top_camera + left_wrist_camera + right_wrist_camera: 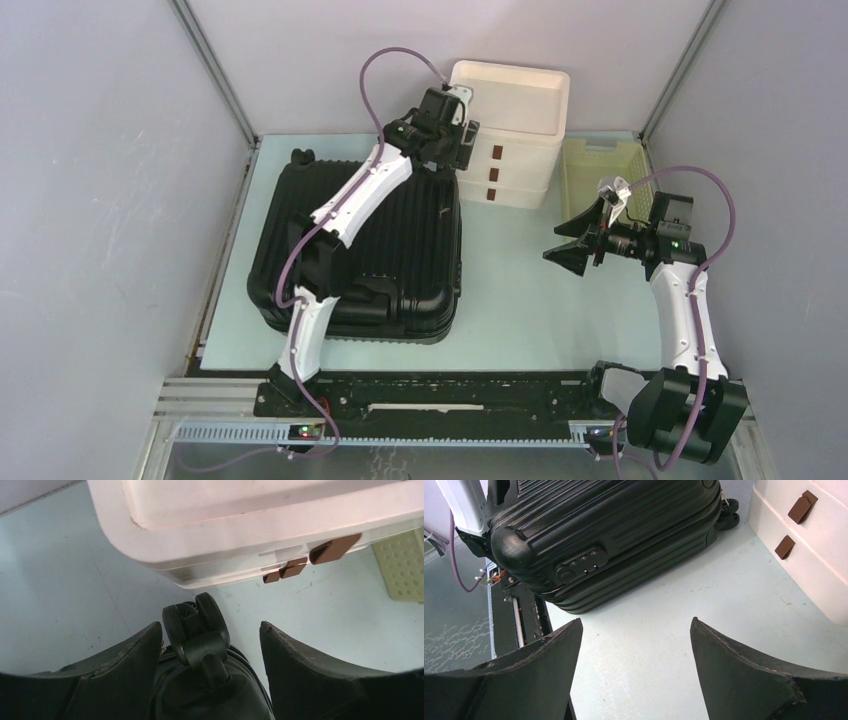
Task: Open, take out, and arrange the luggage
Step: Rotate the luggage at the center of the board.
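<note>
The luggage (400, 250), a black ribbed hard-shell suitcase, lies flat and closed on the left half of the table. My left arm reaches over it to its far right corner. There my left gripper (210, 626) stands open astride a black caster wheel (195, 622). The left finger is right beside the wheel and the right finger (300, 665) stands clear of it. My right gripper (635, 621) hangs open and empty over bare table to the right of the luggage, facing its side with the combination lock (581, 565).
A white three-drawer box (510, 135) with brown handles stands at the back, just beyond the luggage's wheel. A pale yellow slatted basket (590, 170) sits to the right of it. Grey walls close in both sides.
</note>
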Robot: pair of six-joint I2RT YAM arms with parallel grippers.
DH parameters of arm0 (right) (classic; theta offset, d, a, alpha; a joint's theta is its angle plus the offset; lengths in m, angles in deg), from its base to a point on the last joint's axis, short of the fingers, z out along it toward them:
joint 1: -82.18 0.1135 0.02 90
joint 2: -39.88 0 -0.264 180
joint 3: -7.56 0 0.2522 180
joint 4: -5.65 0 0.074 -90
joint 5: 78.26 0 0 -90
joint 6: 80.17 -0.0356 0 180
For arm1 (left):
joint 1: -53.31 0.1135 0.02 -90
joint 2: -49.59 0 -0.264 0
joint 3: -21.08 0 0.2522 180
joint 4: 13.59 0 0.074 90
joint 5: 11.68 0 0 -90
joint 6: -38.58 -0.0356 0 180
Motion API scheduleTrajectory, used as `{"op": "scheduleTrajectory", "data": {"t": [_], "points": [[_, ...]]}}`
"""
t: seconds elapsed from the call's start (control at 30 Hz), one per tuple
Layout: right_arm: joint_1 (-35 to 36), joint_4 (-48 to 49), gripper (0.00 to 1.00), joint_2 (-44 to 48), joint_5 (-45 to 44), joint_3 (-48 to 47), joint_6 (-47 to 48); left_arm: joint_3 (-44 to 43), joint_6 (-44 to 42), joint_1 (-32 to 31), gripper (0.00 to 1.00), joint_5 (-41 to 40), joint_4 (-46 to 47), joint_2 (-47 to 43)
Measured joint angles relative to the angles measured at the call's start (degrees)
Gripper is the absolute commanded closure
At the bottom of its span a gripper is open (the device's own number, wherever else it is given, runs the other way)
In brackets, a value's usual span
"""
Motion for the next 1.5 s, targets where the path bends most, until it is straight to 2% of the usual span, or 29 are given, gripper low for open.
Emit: {"op": "scheduleTrajectory", "data": {"t": [0.2,0.3,0.5,0.67,0.8,0.9,1.17,1.5], "points": [[0.00,0.00,0.12,0.00,0.02,0.00,0.00,0.02,0.61,0.00,0.30,-1.05,0.76,2.21],[0.00,0.00,0.12,0.00,0.02,0.00,0.00,0.02,0.94,0.02,0.36,-1.64,1.14,2.73],[0.00,-0.02,0.12,0.00,0.02,0.02,0.02,0.07,1.33,0.07,0.52,-2.49,1.33,2.95],[0.00,-0.02,0.12,0.00,0.02,0.02,0.02,0.24,1.57,-0.02,0.61,-2.84,1.97,2.95],[0.00,-0.02,0.12,0.00,0.02,0.00,0.04,0.94,1.46,-0.11,0.76,-3.08,2.69,2.93],[-0.02,-0.02,0.12,0.00,0.02,0.00,0.04,2.08,1.38,-0.17,0.81,-3.23,3.91,2.56],[-0.37,-0.02,0.12,0.00,0.04,0.02,0.04,8.52,1.03,-0.22,0.92,-2.14,8.74,-0.96],[-0.39,-0.04,0.12,0.00,0.07,0.02,0.24,16.98,-1.73,-2.71,0.96,1.68,14.60,-5.60]]}}
